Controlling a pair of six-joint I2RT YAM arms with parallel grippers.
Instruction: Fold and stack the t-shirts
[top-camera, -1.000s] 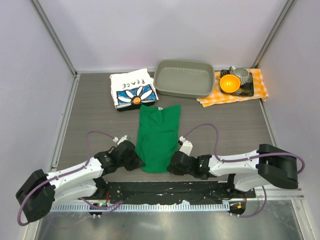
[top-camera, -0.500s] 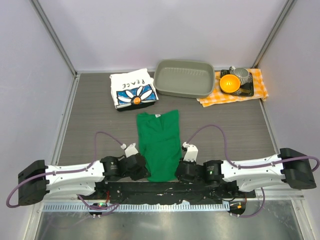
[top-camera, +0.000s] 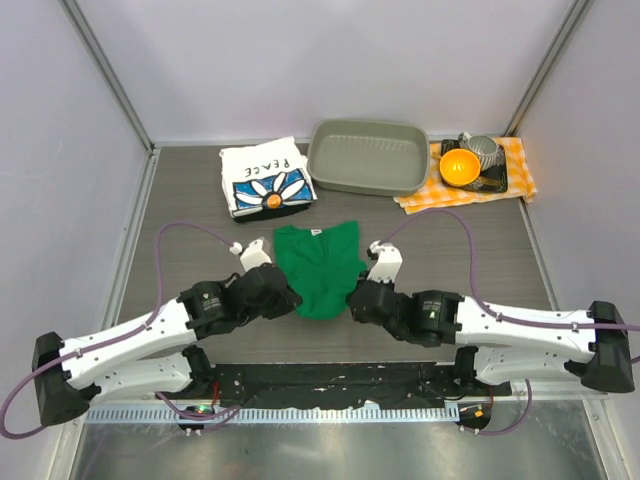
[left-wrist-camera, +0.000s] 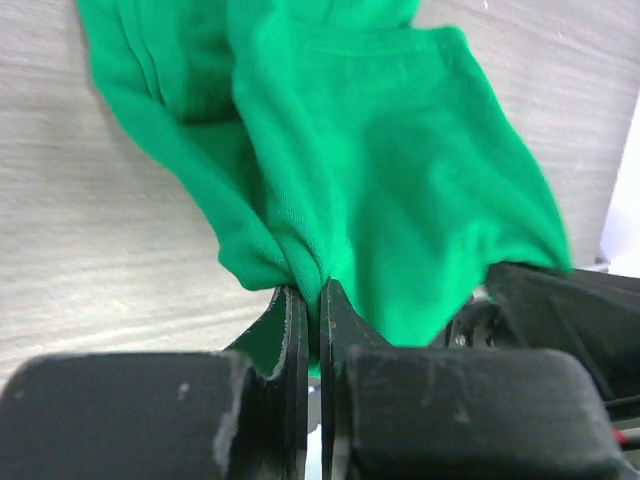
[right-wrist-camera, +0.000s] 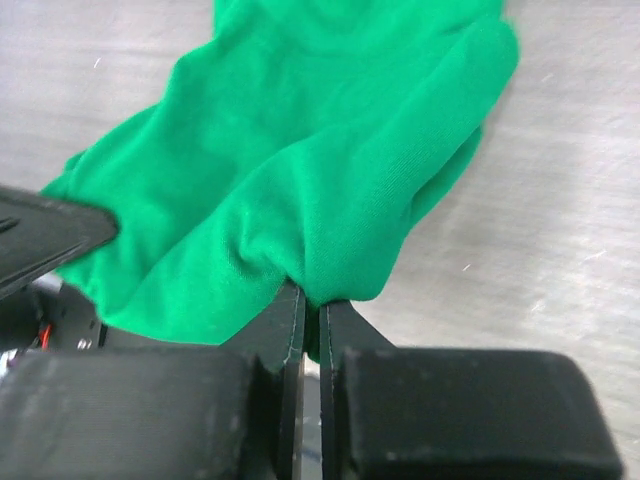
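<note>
Left gripper (top-camera: 291, 298) and right gripper (top-camera: 354, 300), each pinching the green t-shirt (top-camera: 320, 262) hem, have carried it from the near edge of the surface (top-camera: 190, 210) toward the collar.

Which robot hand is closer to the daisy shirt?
Left. The left gripper is on the near side of the daisy shirt; the right gripper is farther right, across the green shirt.

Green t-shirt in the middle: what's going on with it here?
The left gripper and right gripper are each shut on a near corner of the green t-shirt, holding that end bunched up over the shirt's middle: a fold in half, not yet laid flat. The PEACE t-shirt sits folded further back.
</note>
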